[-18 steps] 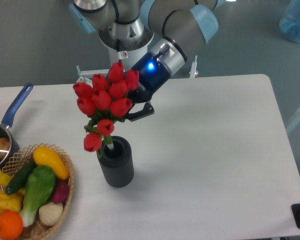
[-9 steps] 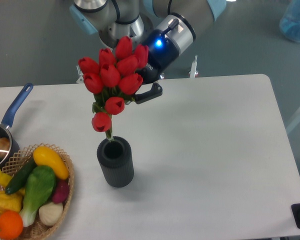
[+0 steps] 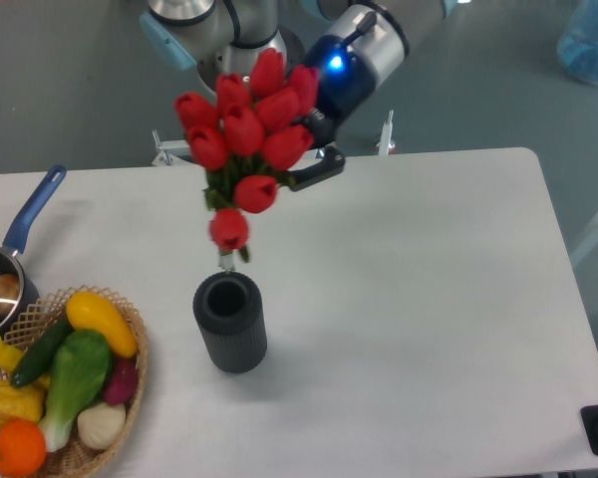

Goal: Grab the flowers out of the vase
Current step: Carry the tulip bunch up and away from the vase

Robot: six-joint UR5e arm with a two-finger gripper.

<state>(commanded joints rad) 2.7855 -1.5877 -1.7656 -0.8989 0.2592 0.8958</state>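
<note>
The flowers (image 3: 247, 134), a bunch of red tulip buds with green leaves, hang in the air above the vase, stem end just over its mouth. My gripper (image 3: 301, 171) is shut on the flowers from behind on the right; one dark finger (image 3: 317, 171) shows beside the buds and the other is hidden by them. The vase (image 3: 230, 324), a dark grey ribbed cylinder, stands upright on the white table (image 3: 429, 299) with its mouth empty.
A wicker basket (image 3: 90, 438) of colourful vegetables sits at the front left corner. A blue-handled saucepan (image 3: 10, 269) lies at the left edge. A blue translucent object (image 3: 590, 45) is beyond the table at top right.
The gripper has risen and shifted right with the flowers. Their stems, inside the vase a second ago, now hang free above its mouth.
</note>
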